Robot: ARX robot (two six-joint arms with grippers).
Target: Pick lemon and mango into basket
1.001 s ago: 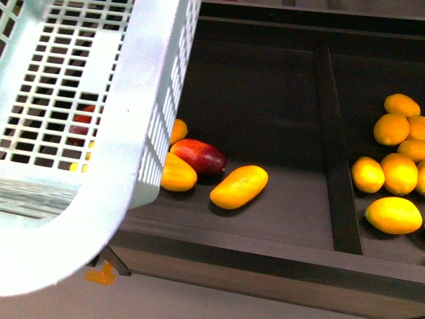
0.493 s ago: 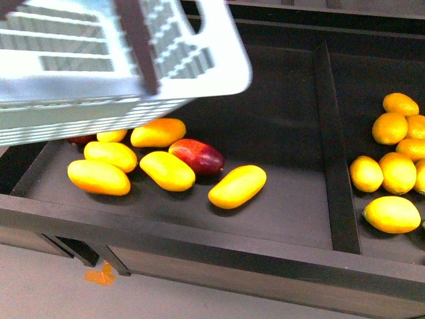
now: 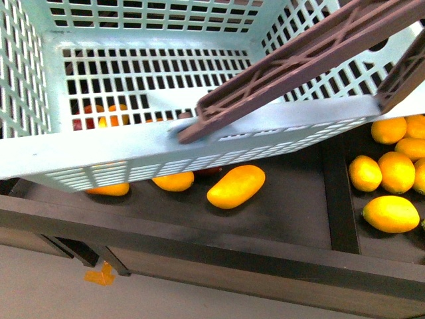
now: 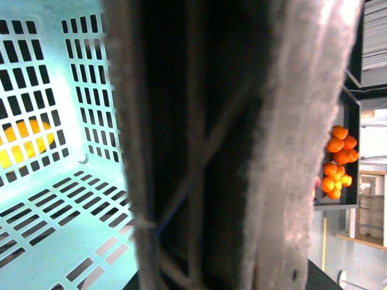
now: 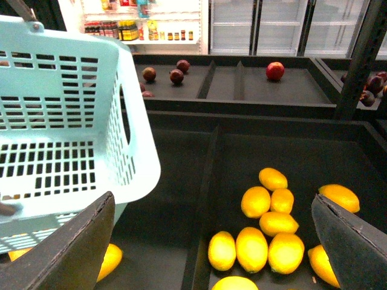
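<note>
Basket (image 3: 166,149) fills most of the front view. It is held tilted in the air over the left compartment of the dark shelf (image 3: 219,242), with its brown handle (image 3: 292,63) slanting across the open top. The mango (image 3: 236,186) lies in that compartment, just clear of the basket's lower rim and not inside it. Two more yellow fruits (image 3: 174,181) show only partly under the rim, and others can be seen through the lattice. Beyond the divider (image 3: 337,199), the lemons (image 3: 392,212) sit in a loose cluster in the right compartment, also outside the basket. Neither arm appears here.

Left wrist view: the handle (image 4: 193,145) is pressed so close to the lens that it is a dark, blurred band down the middle. The basket's slotted floor (image 4: 54,223) is on one side, and yellow fruit (image 4: 24,142) shows through its wall. Far off is a heap of orange fruit (image 4: 337,166). I cannot tell whether the left pincer is apart or together.

Right wrist view: the right gripper (image 5: 211,226) hangs over the lemon compartment with its two dark fingers (image 5: 81,248) spread wide and nothing between them. The lemons (image 5: 254,248) lie below it. The basket (image 5: 91,121) hangs beside it over the neighbouring compartment, and a yellow fruit (image 5: 109,260) peeks out beneath the basket. Dark red fruits (image 5: 175,75) rest on a shelf behind.
</note>
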